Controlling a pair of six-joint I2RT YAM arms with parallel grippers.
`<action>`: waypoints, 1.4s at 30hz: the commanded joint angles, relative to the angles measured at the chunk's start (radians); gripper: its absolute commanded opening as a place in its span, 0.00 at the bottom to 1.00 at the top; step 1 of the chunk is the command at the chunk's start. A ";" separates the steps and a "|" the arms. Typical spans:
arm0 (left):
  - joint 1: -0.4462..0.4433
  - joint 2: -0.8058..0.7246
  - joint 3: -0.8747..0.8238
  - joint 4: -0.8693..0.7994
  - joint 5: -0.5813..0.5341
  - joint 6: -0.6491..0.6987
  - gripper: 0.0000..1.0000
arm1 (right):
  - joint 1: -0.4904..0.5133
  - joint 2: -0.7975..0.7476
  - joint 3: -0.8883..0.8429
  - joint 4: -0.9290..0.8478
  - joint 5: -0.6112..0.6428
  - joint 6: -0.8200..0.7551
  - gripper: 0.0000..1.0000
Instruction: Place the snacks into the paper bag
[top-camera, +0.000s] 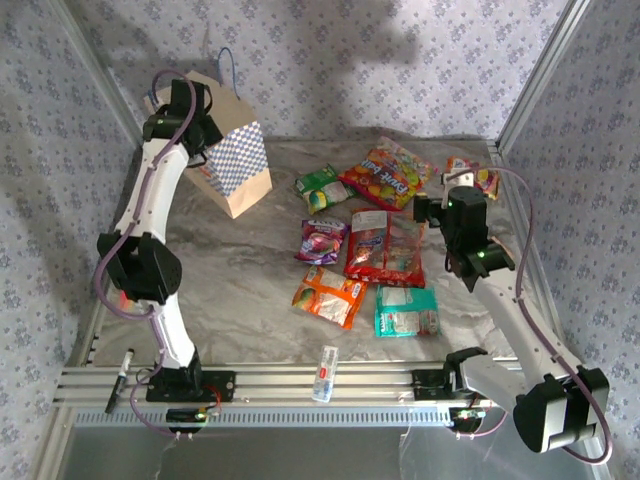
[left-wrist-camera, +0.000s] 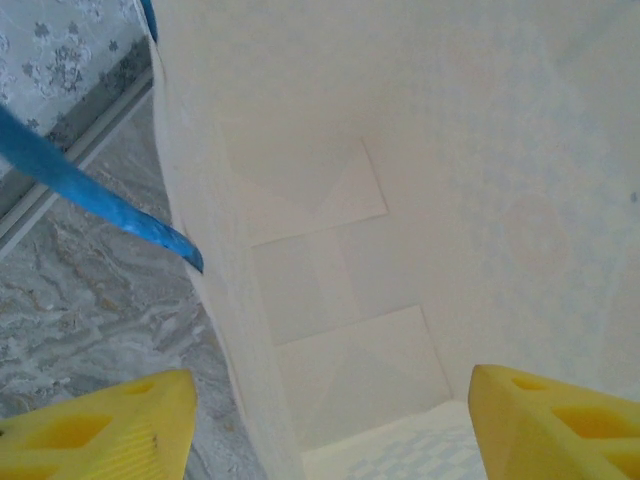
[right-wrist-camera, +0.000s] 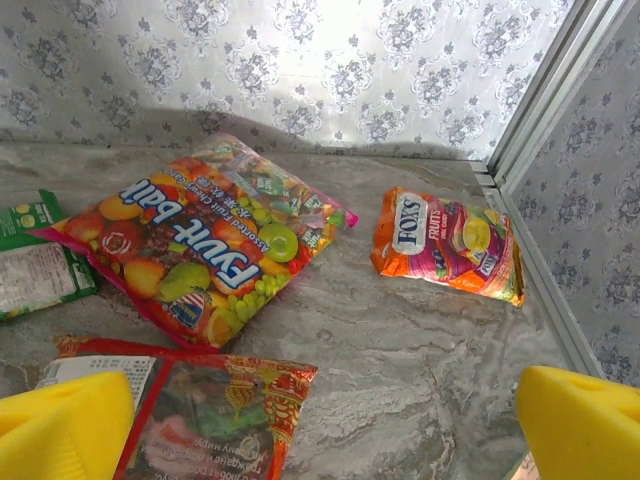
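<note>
1. Back left of the table (top-camera: 230, 290): tan paper bag (top-camera: 240, 170), upright, with a blue-and-white checkered band and a blue cord handle (left-wrist-camera: 90, 190).
2. Left gripper (left-wrist-camera: 330, 430): poised over the bag's mouth, looking down into the pale inside. Jaws apart, gripping nothing. One yellow finger (left-wrist-camera: 100, 430) outside the bag wall, the other over the interior, the wall's top edge between them.
3. Right of the bag, flat on the table: green packet (top-camera: 320, 187). Writing too small to read.
4. Nearer the arms: purple packet (top-camera: 322, 240) and orange packet (top-camera: 328, 295). Candy prints visible, lettering not legible.
5. Back centre: Fruit ball packet (right-wrist-camera: 200, 235), large and red. Reads "Fruit ball" in white, upside down in the right wrist view. Touches the green packet's edge.
6. Centre: red packet (right-wrist-camera: 215, 410), white label panel, print unreadable.
7. Front centre: teal packet (top-camera: 406, 311), white panel, unreadable.
8. Back right corner: FOX'S packet (right-wrist-camera: 448, 245), orange. Reads "FOX'S" and "FRUITS".
9. Right gripper (right-wrist-camera: 320, 430): spread wide, empty, above the table. Red packet just beside its left finger; Fruit ball packet ahead to the left, FOX'S packet ahead to the right, both apart from it.
10. All packets well apart from the left gripper, outside the bag.
</note>
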 joint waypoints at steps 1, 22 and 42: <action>-0.004 0.020 0.047 -0.057 -0.002 -0.020 0.68 | 0.005 -0.015 0.030 -0.043 0.006 0.029 1.00; -0.005 -0.076 -0.048 -0.112 0.078 0.019 0.07 | 0.013 -0.025 0.025 -0.056 -0.003 0.063 1.00; -0.011 -0.296 -0.288 -0.087 0.271 0.150 0.02 | 0.062 -0.035 0.050 -0.155 0.005 0.094 1.00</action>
